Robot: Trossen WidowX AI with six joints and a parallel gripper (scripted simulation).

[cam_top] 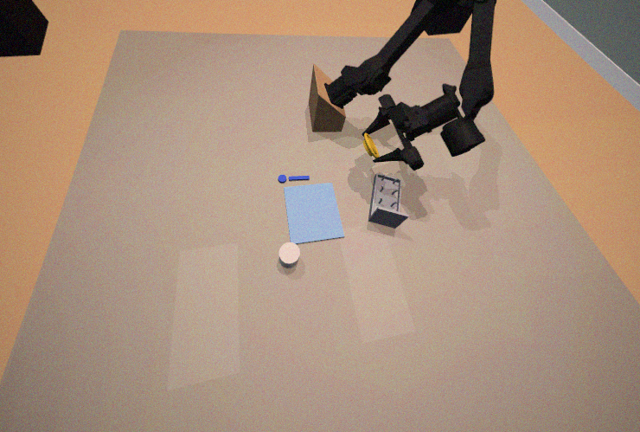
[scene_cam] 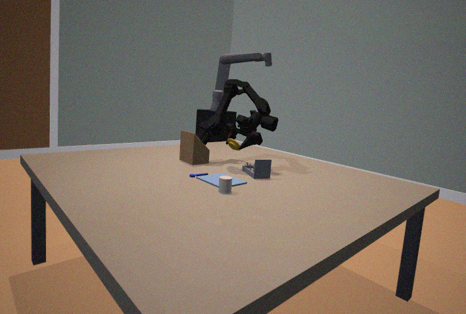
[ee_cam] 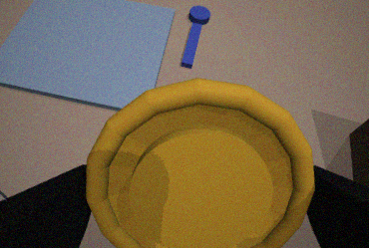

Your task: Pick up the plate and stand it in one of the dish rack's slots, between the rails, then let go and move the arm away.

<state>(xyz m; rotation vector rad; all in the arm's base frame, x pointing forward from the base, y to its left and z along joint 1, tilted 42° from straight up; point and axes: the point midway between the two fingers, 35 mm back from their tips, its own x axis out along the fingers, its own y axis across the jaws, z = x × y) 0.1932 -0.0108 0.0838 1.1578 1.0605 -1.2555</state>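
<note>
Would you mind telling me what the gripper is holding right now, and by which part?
The gripper holds the yellow plate, clamped across its rim with a finger on each opposite edge, above the table.

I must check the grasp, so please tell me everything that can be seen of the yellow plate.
The round yellow plate is shallow, with a raised, faceted rim and a flat centre, and looks like smooth plastic. It is held in the air, tilted nearly on edge, between the black jaws of the gripper, which press on opposite sides of its rim. It hangs above the table, beside the grey dish rack, touching nothing else.
</note>
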